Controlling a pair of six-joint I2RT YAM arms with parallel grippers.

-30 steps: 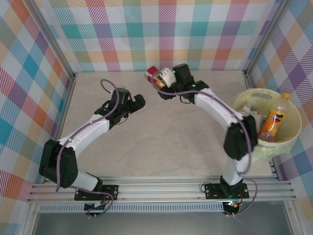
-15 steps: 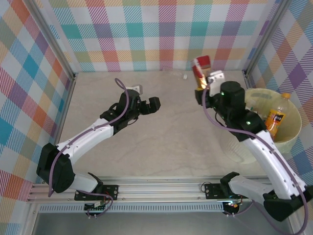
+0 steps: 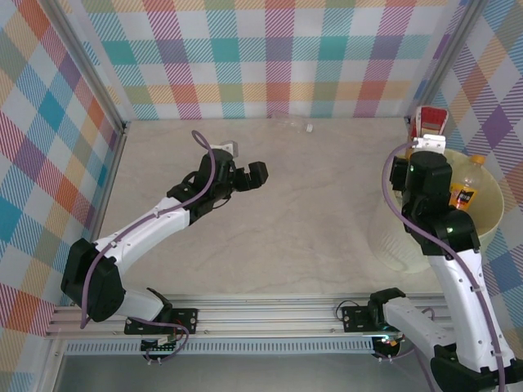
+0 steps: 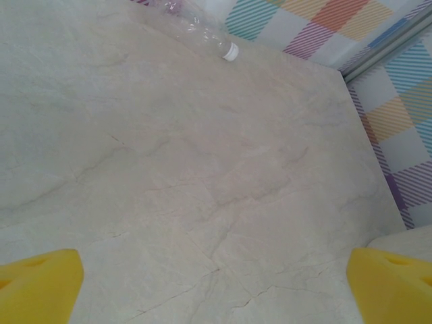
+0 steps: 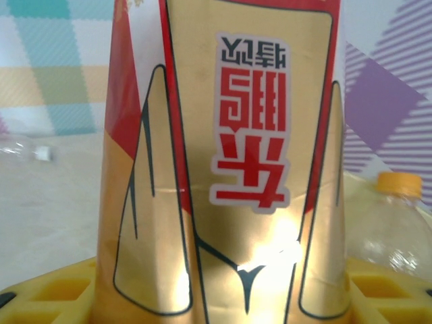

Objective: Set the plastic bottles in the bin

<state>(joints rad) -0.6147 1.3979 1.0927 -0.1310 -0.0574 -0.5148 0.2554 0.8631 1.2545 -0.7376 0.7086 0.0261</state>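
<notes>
My right gripper (image 3: 426, 137) is shut on a plastic bottle with a red and gold label (image 3: 429, 121), held over the far rim of the pale yellow bin (image 3: 490, 233). In the right wrist view that label (image 5: 223, 169) is close up between the yellow fingers (image 5: 47, 291). An orange-capped bottle (image 3: 466, 189) lies inside the bin, its cap (image 5: 399, 183) showing beside the held bottle. A clear bottle with a white cap (image 3: 296, 125) lies at the table's back edge (image 4: 199, 30). My left gripper (image 3: 245, 169) hangs open over the middle of the table, its yellow fingertips (image 4: 37, 287) wide apart with nothing between them.
Checked walls and metal posts close in the table on three sides. The bin stands in the right corner against the wall. The marbled tabletop (image 3: 310, 220) stretches between the two arms.
The right arm has swung to the right with the red and gold bottle, from the back middle of the table to over the bin. The left arm moved right earlier, then held still.
</notes>
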